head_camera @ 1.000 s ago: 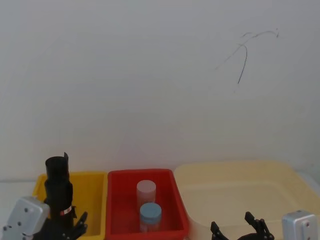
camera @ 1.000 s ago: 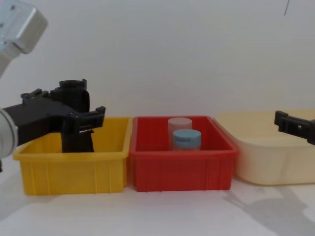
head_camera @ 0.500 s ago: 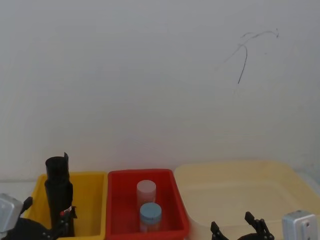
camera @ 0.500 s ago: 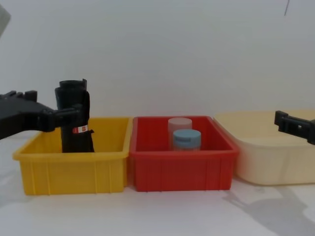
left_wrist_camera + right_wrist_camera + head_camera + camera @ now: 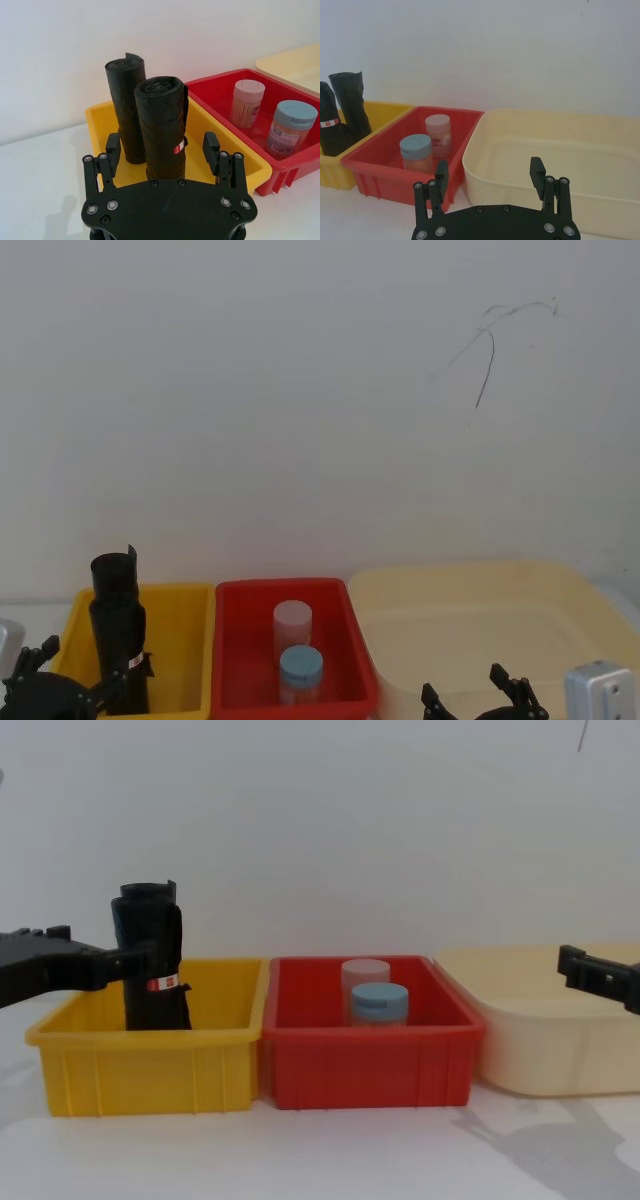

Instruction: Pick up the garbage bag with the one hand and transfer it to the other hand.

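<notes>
White tabletop [image 5: 320,1150]; lower left, left hand [image 5: 161,141] spread near garbage bag [image 5: 160,110] in yellow bin [image 5: 150,1065]; right hand [image 5: 489,170] spread, lower right.

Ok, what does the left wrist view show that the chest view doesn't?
Left wrist view: two separate rolls in the yellow bin, the labelled bag nearer than a plain roll, and the left gripper open before the bag. Chest view: the rolls merge into one black shape, and the right gripper hangs by the cream tub. Both: the bag's label, and two jars in the red bin.
</notes>
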